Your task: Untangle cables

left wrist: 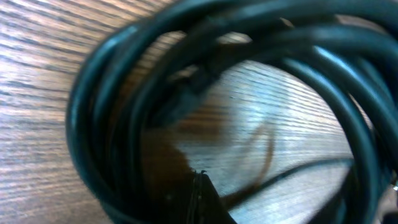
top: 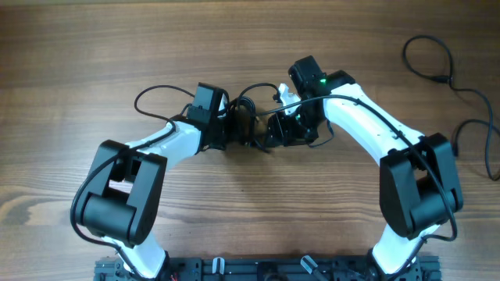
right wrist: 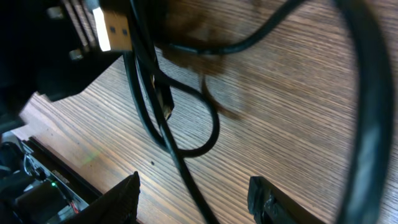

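The cables (top: 248, 109) lie as a black knotted clump at the table's middle, between both grippers. My left gripper (top: 229, 125) meets the clump from the left. In the left wrist view a thick blurred coil of cables (left wrist: 112, 93) rings the picture, and its lower strands run into the closed fingertips (left wrist: 200, 182). My right gripper (top: 275, 131) stands at the clump's right side. Its fingers (right wrist: 127, 196) are spread apart low over the wood, and one thin strand (right wrist: 186, 180) lies loose between them, gripped by neither. A silver USB plug (right wrist: 112, 28) hangs above it.
The left arm's own cable loops out to the left of the clump (top: 152, 97). A separate black cable (top: 437, 66) curls at the far right and trails down to the table's right edge (top: 488, 140). The arm bases' rail (top: 258, 269) runs along the near edge.
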